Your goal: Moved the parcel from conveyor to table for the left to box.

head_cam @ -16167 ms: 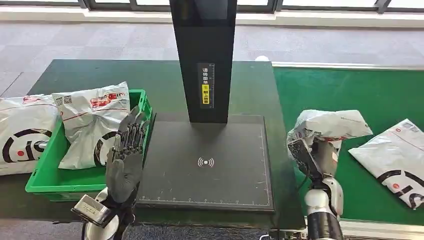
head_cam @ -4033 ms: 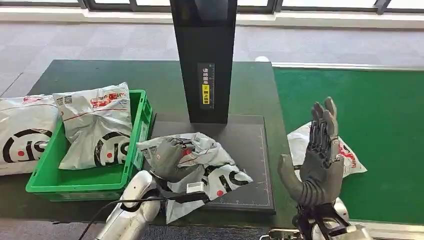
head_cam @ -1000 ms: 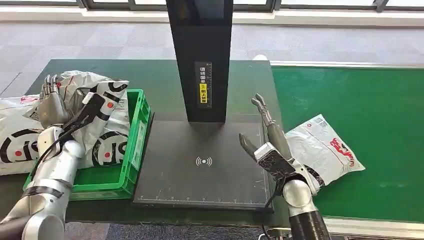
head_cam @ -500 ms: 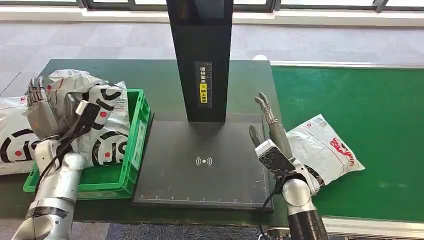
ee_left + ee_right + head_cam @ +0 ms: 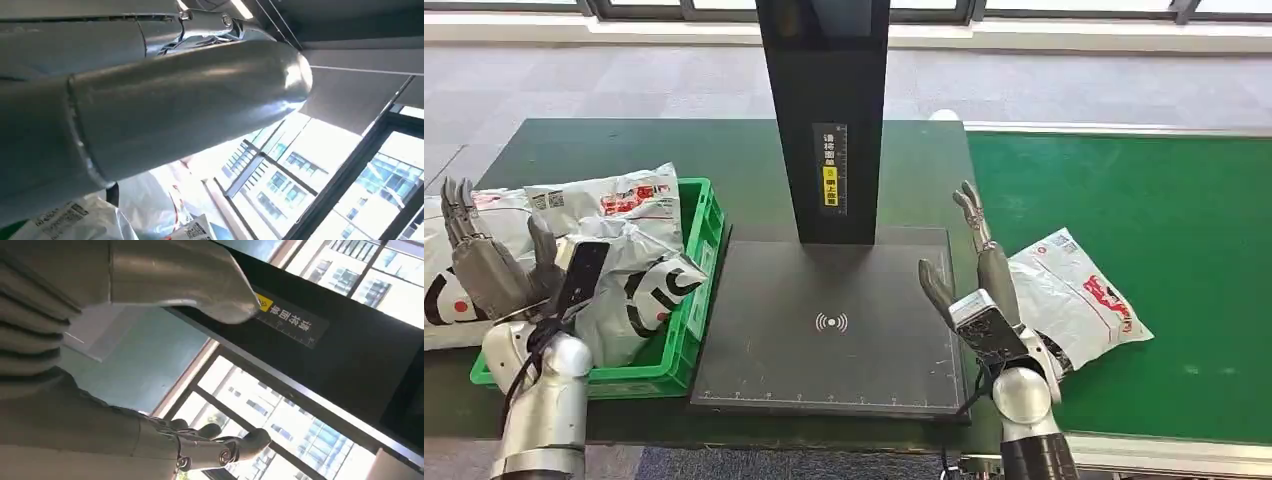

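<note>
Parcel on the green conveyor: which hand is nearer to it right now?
Right. The right hand stands just beside the parcel; the left hand is across the table by the green box.

Table (image 5: 754,150): scanner pad (image 5: 834,325), green crate (image 5: 689,290).

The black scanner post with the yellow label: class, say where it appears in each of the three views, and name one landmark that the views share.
Head view: the black scanner post rises at top centre, behind the scan pad, between both open hands.
Left wrist view: not in it.
Right wrist view: a dark band across the upper right.
Shared landmark: its yellow label, also at.
</note>
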You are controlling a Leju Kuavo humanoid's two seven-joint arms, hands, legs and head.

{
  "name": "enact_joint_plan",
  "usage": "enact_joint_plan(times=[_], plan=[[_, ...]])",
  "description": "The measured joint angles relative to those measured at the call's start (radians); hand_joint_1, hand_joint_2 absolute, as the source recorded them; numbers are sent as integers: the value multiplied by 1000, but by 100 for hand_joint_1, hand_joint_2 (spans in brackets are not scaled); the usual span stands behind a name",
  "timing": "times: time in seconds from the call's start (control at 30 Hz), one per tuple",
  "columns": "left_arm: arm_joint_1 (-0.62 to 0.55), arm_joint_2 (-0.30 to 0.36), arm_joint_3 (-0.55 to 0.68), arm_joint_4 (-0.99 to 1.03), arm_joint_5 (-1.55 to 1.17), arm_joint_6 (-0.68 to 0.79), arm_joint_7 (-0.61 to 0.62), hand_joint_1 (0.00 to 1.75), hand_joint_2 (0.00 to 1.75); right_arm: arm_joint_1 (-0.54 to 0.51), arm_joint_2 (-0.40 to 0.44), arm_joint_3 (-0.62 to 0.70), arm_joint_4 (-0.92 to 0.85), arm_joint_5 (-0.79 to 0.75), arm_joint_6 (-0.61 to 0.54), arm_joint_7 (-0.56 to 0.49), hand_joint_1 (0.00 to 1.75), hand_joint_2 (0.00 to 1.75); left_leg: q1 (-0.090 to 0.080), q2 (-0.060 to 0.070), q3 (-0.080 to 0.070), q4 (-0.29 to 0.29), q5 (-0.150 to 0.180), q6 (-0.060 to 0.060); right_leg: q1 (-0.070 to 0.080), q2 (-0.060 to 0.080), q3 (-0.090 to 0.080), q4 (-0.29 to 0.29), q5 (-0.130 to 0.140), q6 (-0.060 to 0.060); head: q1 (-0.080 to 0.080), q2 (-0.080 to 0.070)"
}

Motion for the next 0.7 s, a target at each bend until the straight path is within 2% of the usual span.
enact_joint_plan(times=[0.17,0.3,0.4,0.43,0.53,0.57,0.63,0.7], plan=[[12,-10,0,-20,-109,-34,105,0,0,5,1,0,-10,-3,-1,-1,0,175,0,0,0,0,0,0,0,0,0,0,0,0,0,0],[3,-8,0,-2,-284,-63,237,0,0,5,3,0,-14,-6,3,-1,0,175,0,0,0,0,0,0,0,0,0,0,0,0,0,0],[-10,-4,0,15,-248,-27,211,0,0,5,3,0,-15,-5,3,0,0,175,0,0,0,0,0,0,0,0,0,0,0,0,0,0],[-7,-5,-1,8,-184,-34,157,0,0,4,3,0,-15,13,-19,15,0,175,0,0,0,0,0,0,0,0,0,0,0,0,0,0],[49,-30,-29,-93,282,-80,-189,0,0,1,2,-19,0,67,-119,48,0,175,0,0,0,0,0,0,0,0,0,0,0,0,0,0],[64,-37,-43,-119,419,-89,-249,0,0,-1,1,-31,8,74,-130,51,0,175,0,0,0,0,0,0,-1,0,0,0,0,0,0,0],[90,-57,-75,-169,607,-135,-293,0,0,-6,1,-48,22,111,-163,72,0,175,-1,0,0,0,-1,1,-1,0,0,-1,-1,1,0,0],[132,-76,-104,-225,761,-266,-350,0,0,-18,1,-75,51,219,-256,151,0,175,-1,0,0,0,-1,1,-2,0,-1,-1,-1,1,0,0]])
